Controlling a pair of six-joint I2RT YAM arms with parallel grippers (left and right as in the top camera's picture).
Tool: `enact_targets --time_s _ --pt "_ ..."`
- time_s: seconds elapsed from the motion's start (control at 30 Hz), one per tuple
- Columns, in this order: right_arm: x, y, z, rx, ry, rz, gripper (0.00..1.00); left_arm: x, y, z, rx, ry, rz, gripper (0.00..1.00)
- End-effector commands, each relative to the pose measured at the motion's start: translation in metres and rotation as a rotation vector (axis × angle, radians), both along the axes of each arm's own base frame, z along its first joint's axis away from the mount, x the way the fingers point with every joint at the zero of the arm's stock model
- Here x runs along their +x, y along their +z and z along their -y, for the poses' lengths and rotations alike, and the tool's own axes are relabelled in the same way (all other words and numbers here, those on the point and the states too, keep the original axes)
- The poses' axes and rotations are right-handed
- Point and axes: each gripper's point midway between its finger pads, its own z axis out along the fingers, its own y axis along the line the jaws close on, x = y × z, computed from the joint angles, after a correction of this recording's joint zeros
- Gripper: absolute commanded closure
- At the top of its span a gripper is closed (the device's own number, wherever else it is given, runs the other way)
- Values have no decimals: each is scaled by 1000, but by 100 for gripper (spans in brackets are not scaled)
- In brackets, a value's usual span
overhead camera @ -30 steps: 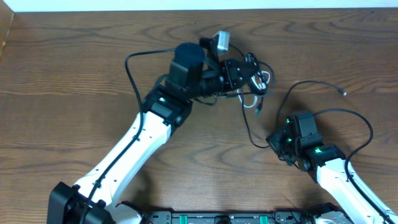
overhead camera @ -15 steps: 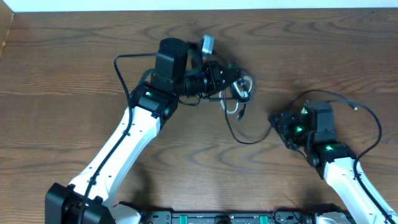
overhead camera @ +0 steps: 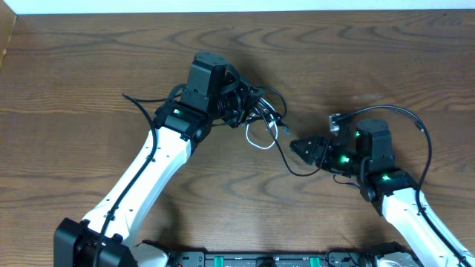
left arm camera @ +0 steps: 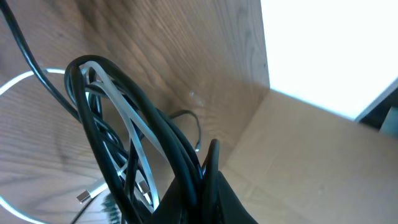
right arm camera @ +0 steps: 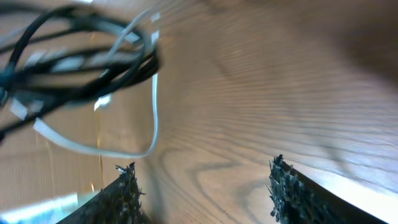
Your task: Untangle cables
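Note:
The cables (overhead camera: 261,111) are a tangled bundle of thin black cords and one white cord, and my left gripper (overhead camera: 249,107) is shut on it above the table. In the left wrist view the black and white cords (left arm camera: 124,124) fan up out of the closed left gripper (left arm camera: 202,171). A white loop (overhead camera: 259,139) hangs below the bundle. One black strand (overhead camera: 295,171) trails down to the table and runs under my right gripper (overhead camera: 297,145). That gripper points left at the bundle and is open. Its fingers (right arm camera: 124,190) hold nothing, with the bundle (right arm camera: 81,59) ahead of them.
The wooden table (overhead camera: 89,74) stretches all round. The thicker black arm cables arc over the right arm (overhead camera: 423,137) and beside the left arm (overhead camera: 145,111). A cardboard wall (left arm camera: 311,155) stands past the table's far edge.
My right gripper has opened, let go of the black strand and swung to point left at the bundle. The left arm has carried the bundle leftward and lower.

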Motion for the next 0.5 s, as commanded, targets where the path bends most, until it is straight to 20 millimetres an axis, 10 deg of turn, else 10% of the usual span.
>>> enact_targets --time_s 0.0,0.47 --pt "-9 9 -17 11 128 93 34 2 19 1 -66 80 -33 92" --pt "11 -12 3 -5 -245 -153 40 -20 24 26 -182 38 -164 92"
